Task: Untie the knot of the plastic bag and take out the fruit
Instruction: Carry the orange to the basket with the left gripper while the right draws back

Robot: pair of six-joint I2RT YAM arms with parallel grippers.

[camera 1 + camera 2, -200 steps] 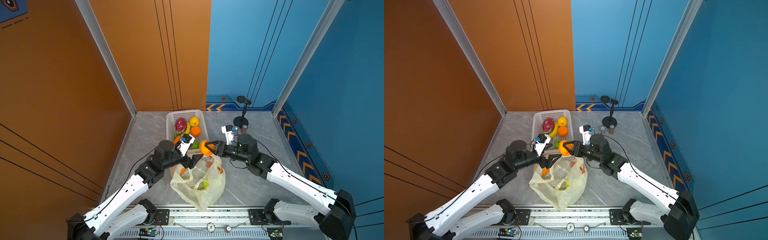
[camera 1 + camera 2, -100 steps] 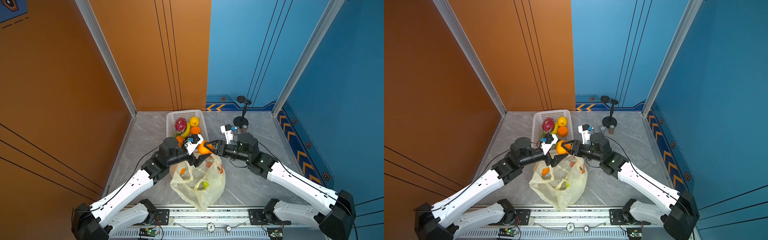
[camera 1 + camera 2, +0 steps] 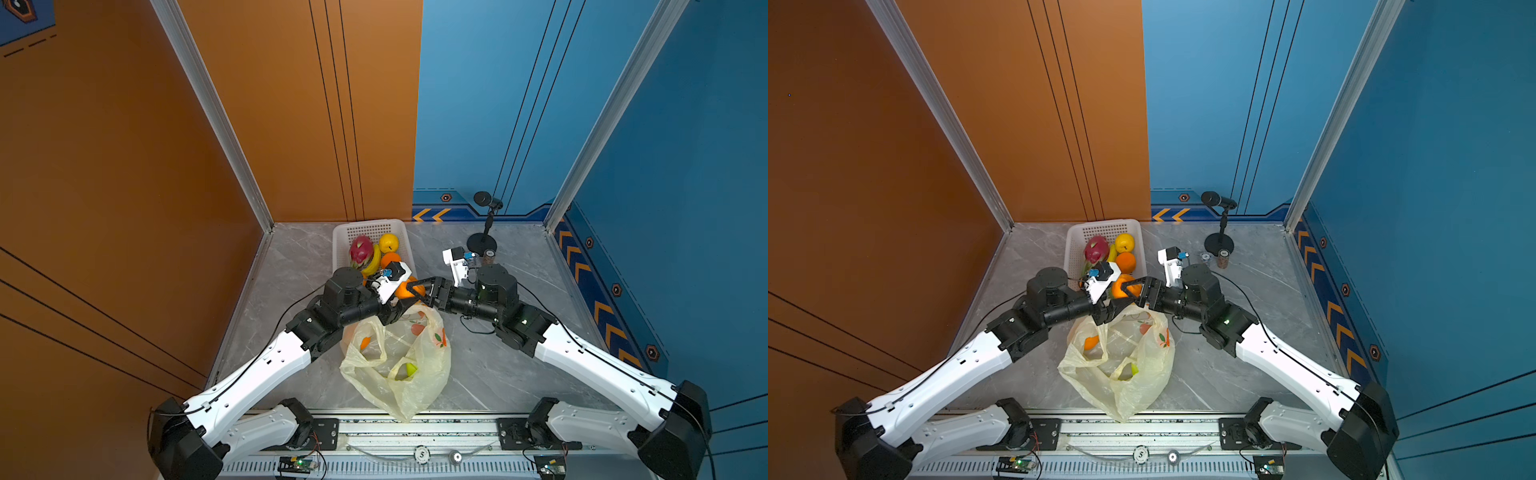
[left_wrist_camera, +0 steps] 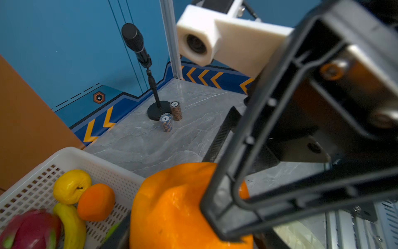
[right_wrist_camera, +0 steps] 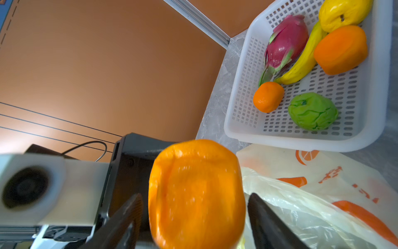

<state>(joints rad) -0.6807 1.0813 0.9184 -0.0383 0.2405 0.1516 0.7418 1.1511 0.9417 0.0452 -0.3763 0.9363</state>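
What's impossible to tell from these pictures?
- Left end effector: in both top views the orange and the right end effector cover its contact, so its grip is unclear.
- Plastic bag: crumpled film hides most of its contents in both top views.
- Right wrist view: blur smears the orange's surface.

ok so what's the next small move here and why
Probably draw the right gripper straight back. Its fingers flank the orange with a gap on each side in the right wrist view, while the left gripper appears to hold the fruit above the plastic bag. Clearing them should let the left arm swing it to the basket.
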